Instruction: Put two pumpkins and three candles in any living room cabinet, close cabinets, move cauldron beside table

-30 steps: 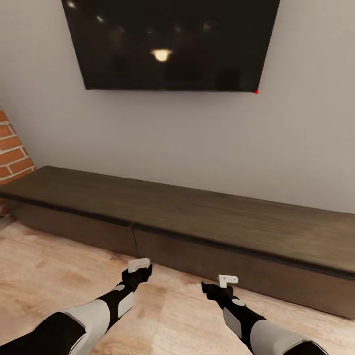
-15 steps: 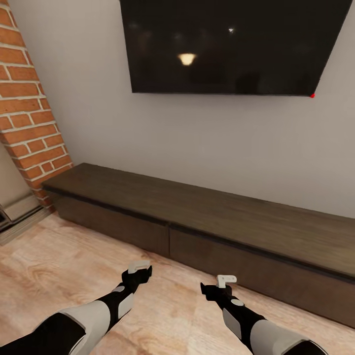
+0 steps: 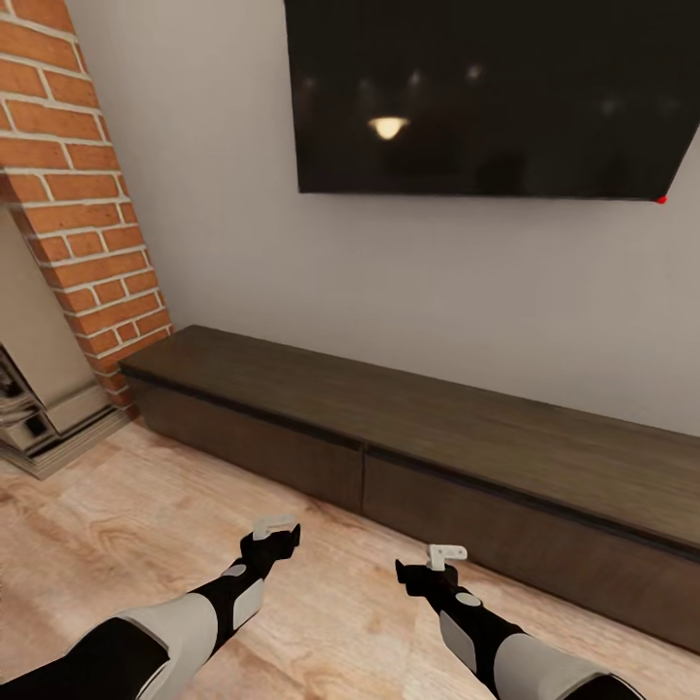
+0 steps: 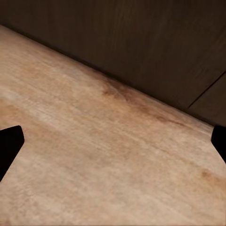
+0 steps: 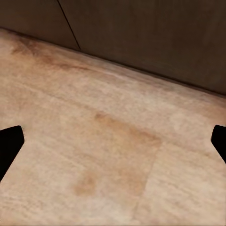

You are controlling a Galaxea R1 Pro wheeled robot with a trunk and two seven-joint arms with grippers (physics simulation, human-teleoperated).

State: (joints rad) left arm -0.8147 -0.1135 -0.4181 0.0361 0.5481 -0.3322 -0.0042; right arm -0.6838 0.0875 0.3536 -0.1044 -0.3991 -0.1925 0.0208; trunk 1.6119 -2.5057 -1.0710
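low cabinet [image 3: 408,428] (drawers shut), long axis along wall [image 3: 243,272]

My head camera looks forward and down from well back at the cabinet [image 3: 408,428], wall and floor [image 3: 97,544]. Both my wrist cameras sit close above that floor, facing the cabinet's drawer fronts, which all three views share
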